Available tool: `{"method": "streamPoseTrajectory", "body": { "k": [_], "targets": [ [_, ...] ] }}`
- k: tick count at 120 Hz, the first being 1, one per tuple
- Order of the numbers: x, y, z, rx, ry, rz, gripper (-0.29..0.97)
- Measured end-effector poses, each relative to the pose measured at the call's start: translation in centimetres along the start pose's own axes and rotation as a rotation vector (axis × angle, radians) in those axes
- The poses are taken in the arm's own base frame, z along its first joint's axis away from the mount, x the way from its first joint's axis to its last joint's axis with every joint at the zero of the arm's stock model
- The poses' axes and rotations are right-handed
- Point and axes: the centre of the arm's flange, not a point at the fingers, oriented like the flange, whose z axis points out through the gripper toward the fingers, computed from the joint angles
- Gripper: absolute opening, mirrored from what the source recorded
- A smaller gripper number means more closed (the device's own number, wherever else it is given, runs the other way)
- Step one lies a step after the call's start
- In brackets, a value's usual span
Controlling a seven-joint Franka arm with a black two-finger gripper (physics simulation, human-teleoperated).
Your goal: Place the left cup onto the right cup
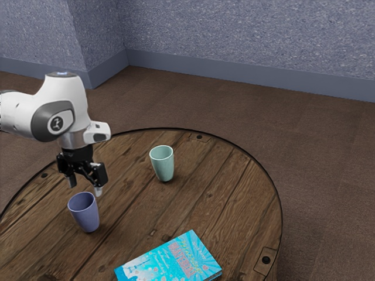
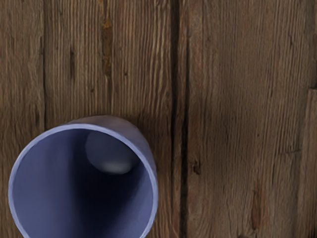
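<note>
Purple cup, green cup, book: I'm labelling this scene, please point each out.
purple cup (image 1: 85, 218), exterior view, on its outer wall
green cup (image 1: 162, 167), exterior view, on its outer wall
book (image 1: 170, 264), exterior view, on its cover

- Clock directions are read in the exterior view, with 12 o'clock toward the far wall
- The left cup (image 1: 83, 211) stands upright on the table (image 1: 234, 193), toward 9 o'clock from the tabletop's middle; its mouth faces up
- The right cup (image 1: 162, 163) stands upright, toward 1 o'clock from the middle; it lies at 2 o'clock from the left cup, well apart from it
- The book (image 1: 169, 266) lies flat near the table's 5 o'clock rim; it is at 6 o'clock from the right cup and 4 o'clock from the left cup, touching neither
- The gripper (image 1: 85, 185) hangs just above the left cup, fingers spread, apart from its rim; in the wrist view the left cup (image 2: 79, 198) sits under the hand on the table (image 2: 237, 119)
</note>
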Motion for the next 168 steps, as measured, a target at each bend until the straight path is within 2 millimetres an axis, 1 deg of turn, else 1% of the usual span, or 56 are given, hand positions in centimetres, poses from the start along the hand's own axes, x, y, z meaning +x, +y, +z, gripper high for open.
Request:
{"method": "streamPoseTrajectory", "body": {
  "k": [7,13,27,39,50,59,68,79,83,89,104,111,119,134,145,151,159,163,168],
  "targets": [
    [0.0,0.1,1.6,0.002,-0.006,-0.002,0.68],
    [0.2,0.3,2.5,0.005,-0.006,-0.002,0.68],
    [0.6,0.5,3.4,0.007,0.009,-0.007,0.68],
    [0.8,0.7,5.1,0.011,0.0,-0.011,0.68],
    [1.1,0.7,5.8,0.01,0.004,-0.018,0.68],
    [1.2,0.7,6.5,0.011,-0.003,-0.026,0.68],
    [1.0,0.4,7.7,0.009,-0.017,-0.036,0.68],
    [0.9,0.1,8.5,0.009,-0.023,-0.049,0.68],
    [1.0,0.1,8.8,0.01,-0.024,-0.052,0.65],
    [1.2,0.1,9.1,0.014,-0.024,-0.053,0.55],
    [1.6,0.3,9.1,0.02,-0.014,-0.05,0.23],
    [1.7,0.3,9.1,0.022,-0.01,-0.05,0.14],
    [1.8,0.3,9.0,0.023,-0.006,-0.05,0.06],
    [1.8,0.3,8.9,0.025,-0.001,-0.053,-0.03],
    [1.9,0.2,8.9,0.026,0.001,-0.057,-0.06],
    [2.1,0.1,8.5,0.031,0.008,-0.056,-0.07],
    [2.9,-0.1,7.2,0.046,0.03,-0.05,-0.08],
    [3.7,-0.2,6.0,0.053,0.049,-0.05,-0.09],
    [5.4,-0.4,3.8,0.063,0.079,-0.052,-0.09]
  ]
}}
